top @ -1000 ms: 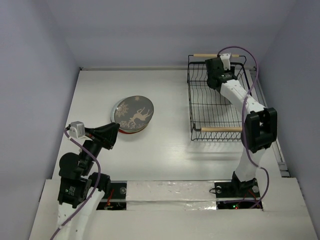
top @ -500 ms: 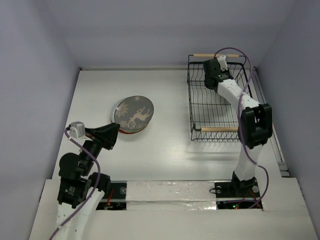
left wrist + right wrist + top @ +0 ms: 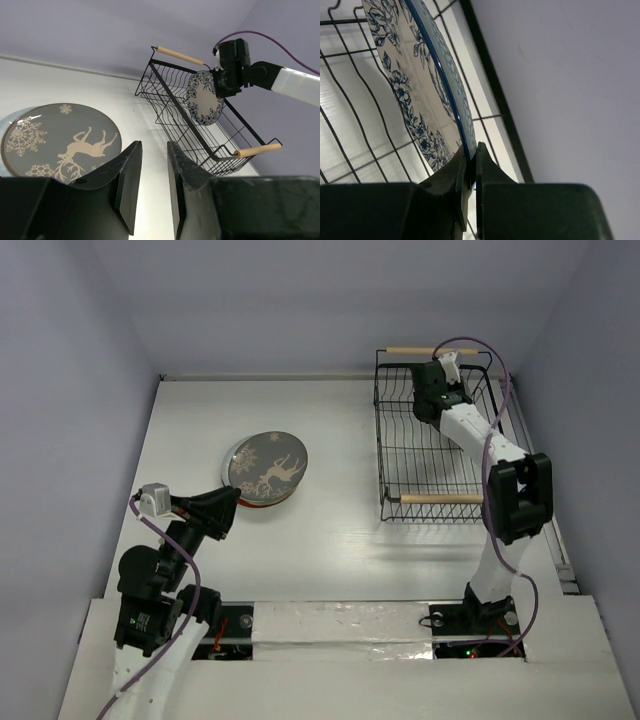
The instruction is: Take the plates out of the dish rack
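**Left arm** (image 3: 150,580): black joint housings, white link shells, white lower column.
**Right arm** (image 3: 470,430): same build, with a white forearm and a blocky black elbow housing.
**Purple cable** (image 3: 260,32): one per arm, thin, running loose beside the links.
**White camera box** (image 3: 153,497): small, one on each wrist.
**Left gripper** (image 3: 154,150), **right gripper** (image 3: 472,150): matte black fingers with flat inner faces and angular, ribbed outer sides.
**Bases**: black, with small red and green lights (image 3: 470,651).
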Motion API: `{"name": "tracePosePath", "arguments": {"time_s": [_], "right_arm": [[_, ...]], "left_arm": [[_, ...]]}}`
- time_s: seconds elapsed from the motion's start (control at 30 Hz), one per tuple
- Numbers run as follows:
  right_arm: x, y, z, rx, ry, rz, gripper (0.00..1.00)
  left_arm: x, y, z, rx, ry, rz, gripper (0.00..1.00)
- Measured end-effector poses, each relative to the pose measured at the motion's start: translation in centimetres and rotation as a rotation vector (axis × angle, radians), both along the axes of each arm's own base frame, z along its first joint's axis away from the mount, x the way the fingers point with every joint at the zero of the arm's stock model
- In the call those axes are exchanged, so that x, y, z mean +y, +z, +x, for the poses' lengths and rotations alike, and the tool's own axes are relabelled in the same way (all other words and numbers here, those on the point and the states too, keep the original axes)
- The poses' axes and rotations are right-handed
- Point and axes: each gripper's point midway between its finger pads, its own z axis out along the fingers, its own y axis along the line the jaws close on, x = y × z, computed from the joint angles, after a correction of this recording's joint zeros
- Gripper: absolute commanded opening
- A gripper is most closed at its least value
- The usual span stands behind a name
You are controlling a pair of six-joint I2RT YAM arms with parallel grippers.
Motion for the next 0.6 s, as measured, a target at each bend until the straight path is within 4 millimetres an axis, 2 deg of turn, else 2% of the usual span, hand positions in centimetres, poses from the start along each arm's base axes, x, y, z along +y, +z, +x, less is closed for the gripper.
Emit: {"name": "tracePosePath", "arguments": {"time_s": [0.13, 0.4, 0.6], "right_arm": [[-0.4, 1.7, -1.3, -0.022, 0.003, 0.002, 0.0], [-1.0, 7.2, -3.3, -0.168, -0.002, 0.038, 0.0], [0.1, 10.6, -4.8, -0.317, 0.058, 0.203, 0.0]], "left_arm": [[0.0, 0.0, 0.0, 0.0, -0.002, 0.0, 0.24], [0.0, 0.0, 0.0, 0.001, -0.002, 0.0, 0.24], [0.0, 0.0, 0.0, 0.002, -0.001, 0.0, 0.24]]}}
